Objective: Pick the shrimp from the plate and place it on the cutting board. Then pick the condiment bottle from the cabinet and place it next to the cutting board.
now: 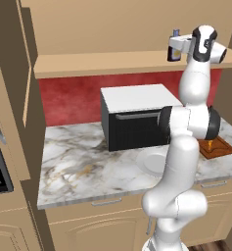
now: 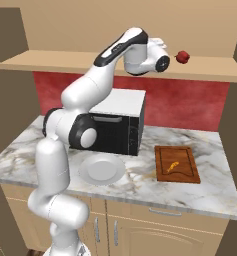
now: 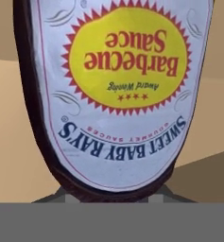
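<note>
The condiment bottle [image 1: 174, 53] stands on the cabinet shelf [image 1: 112, 63], dark-bodied with a pale blue cap. My gripper [image 1: 176, 47] is raised to the shelf and shut on the bottle's body. In the hand view the bottle's white and yellow barbecue sauce label [image 3: 123, 94] sits very close and upside down. The orange shrimp [image 2: 173, 166] lies on the reddish-brown cutting board [image 2: 187, 172] on the counter's right side. The white plate [image 2: 102, 168] rests bare in front of the oven.
A black oven with a white top [image 2: 117, 125] stands on the marble counter under the shelf. A small red apple-like fruit [image 2: 182, 56] sits on the shelf to the right of my hand. A tall cabinet side [image 1: 10, 122] borders the counter's left end.
</note>
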